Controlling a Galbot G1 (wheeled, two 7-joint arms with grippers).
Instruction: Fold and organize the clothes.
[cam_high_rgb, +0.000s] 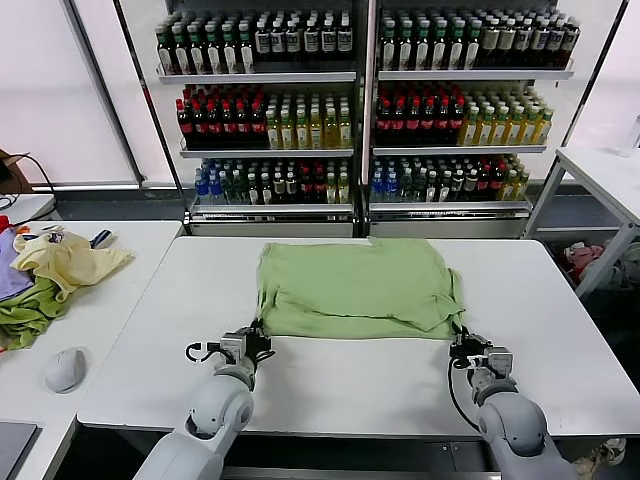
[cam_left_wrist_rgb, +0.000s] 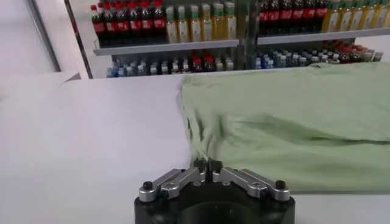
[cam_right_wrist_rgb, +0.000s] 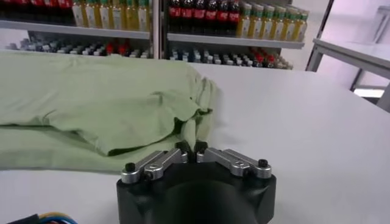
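Lying spread across the far half of the white table (cam_high_rgb: 560, 330), the shirt (cam_high_rgb: 355, 285) is folded over itself into a wide green rectangle, its near hem running straight between the two grippers. The left gripper (cam_high_rgb: 258, 335) sits at the shirt's near left corner; in the left wrist view its fingers (cam_left_wrist_rgb: 200, 165) are pressed together with the cloth edge (cam_left_wrist_rgb: 201, 143) pinched between them. The right gripper (cam_high_rgb: 462, 340) sits at the near right corner, and the right wrist view shows it (cam_right_wrist_rgb: 191, 148) likewise clamped on a bunched fold of shirt (cam_right_wrist_rgb: 109, 103). Both arms reach in low from the near table edge. On a second table (cam_high_rgb: 110, 310) to the left lie a pale yellow garment (cam_high_rgb: 65, 262), an olive cloth (cam_high_rgb: 25, 315) and a mouse (cam_high_rgb: 66, 369). Shelves of bottles (cam_high_rgb: 360, 100) stand behind the table.
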